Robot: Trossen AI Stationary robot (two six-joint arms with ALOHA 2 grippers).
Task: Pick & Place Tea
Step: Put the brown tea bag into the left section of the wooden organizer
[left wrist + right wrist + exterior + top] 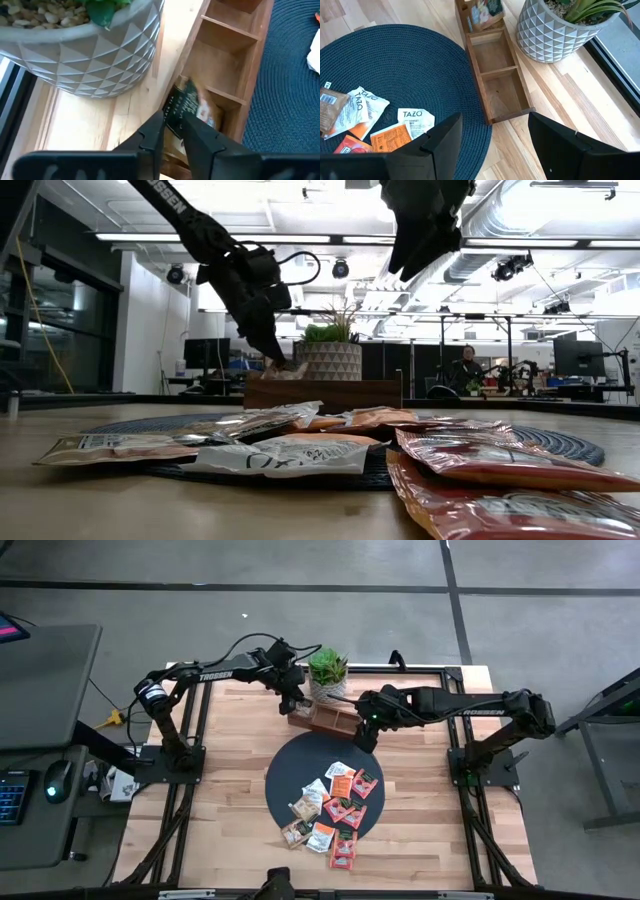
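Nearest the table's front edge, the tea sachets [335, 812] lie heaped over the five o'clock part of the dark round mat [290, 765], orange-red, tan and white ones overlapping, a few spilling off the rim onto the wooden table [420, 830]. Further back, my right gripper [366, 732] hangs above the mat's one o'clock edge, fingers spread wide and holding nothing, just short of the wooden tray [495, 65]. Its two nearer compartments sit bare under that gripper's camera. Farther still, my left gripper [172, 131] is down at the tray's left end compartment, fingers [151, 137] narrowly apart around the dark edge of one sachet [192, 105] that stands tilted in the compartment. Just behind the tray stands the potted plant [327, 675], its grey faceted pot crowding that gripper.
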